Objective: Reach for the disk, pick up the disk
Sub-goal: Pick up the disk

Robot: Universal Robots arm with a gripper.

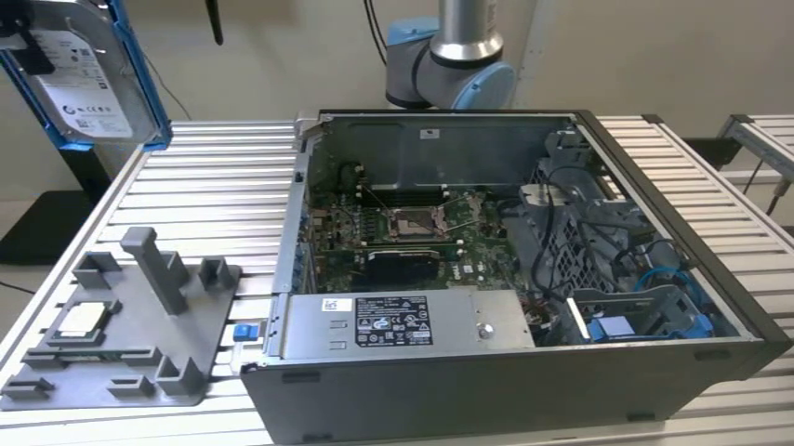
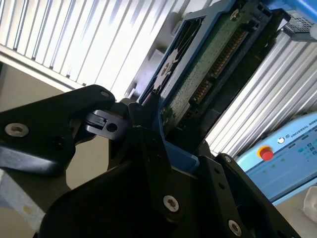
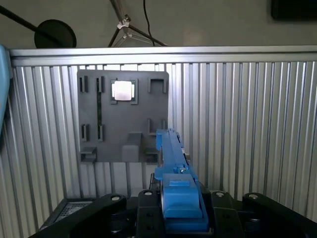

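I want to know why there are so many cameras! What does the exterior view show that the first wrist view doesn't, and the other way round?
Exterior view's own: the open computer case, the green circuit board inside it, and the arm behind it. First wrist view's own: tripod legs beyond the table, and a close look at the black gripper shut on the disk by its blue frame. Both share: the disk held in the air, the grey holder, the white-topped chip on it, and the slatted table.

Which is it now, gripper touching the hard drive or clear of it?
Touching. In the second wrist view the gripper clamps the hard drive by its blue carrier bracket, with no gap visible.
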